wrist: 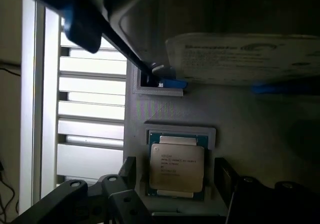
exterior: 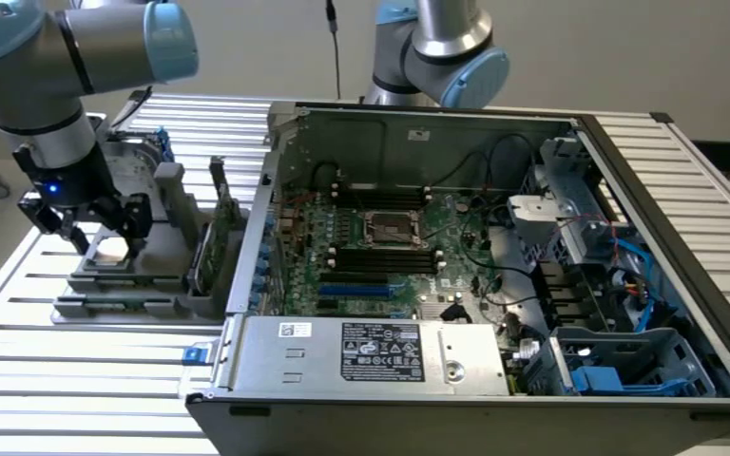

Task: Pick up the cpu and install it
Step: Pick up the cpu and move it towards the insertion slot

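We see the cpu [wrist: 176, 168] lying flat, silver lid with printed text upward; green rim showing; seated in a grey holder [wrist: 181, 130].

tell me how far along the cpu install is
Done: the claw is over the grey holder at the exterior view's left, its open jaws straddling the cpu. In hand: nothing; the cpu lies flat in its recess, not gripped. Left: the lift and the install; the socket inside the computer case looks empty.
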`<state>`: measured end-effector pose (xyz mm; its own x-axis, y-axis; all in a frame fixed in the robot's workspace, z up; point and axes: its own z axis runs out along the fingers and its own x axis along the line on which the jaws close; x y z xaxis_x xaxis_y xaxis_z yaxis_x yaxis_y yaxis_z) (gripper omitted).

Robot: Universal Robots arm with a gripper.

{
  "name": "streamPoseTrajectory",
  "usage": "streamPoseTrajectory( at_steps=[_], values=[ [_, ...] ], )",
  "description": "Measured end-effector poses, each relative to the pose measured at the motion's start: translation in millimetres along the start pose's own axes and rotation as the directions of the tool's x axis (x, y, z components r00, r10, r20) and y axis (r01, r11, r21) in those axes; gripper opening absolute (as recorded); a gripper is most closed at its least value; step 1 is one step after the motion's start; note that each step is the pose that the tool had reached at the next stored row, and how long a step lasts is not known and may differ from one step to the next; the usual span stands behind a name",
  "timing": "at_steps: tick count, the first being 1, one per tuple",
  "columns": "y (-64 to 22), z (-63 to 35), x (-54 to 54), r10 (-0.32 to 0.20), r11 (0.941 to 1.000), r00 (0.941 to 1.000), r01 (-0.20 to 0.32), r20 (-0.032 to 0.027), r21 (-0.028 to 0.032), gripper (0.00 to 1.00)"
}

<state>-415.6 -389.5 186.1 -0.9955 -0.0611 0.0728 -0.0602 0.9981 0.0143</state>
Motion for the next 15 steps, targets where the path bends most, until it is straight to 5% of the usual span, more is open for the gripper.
streamPoseTrajectory(
  at_steps=[15],
  values=[
    [-1.1, 0.2, -2.4, 0.01, 1.0, 1.0, -0.01, 0.0001, -0.0009, 0.73]
  ],
)
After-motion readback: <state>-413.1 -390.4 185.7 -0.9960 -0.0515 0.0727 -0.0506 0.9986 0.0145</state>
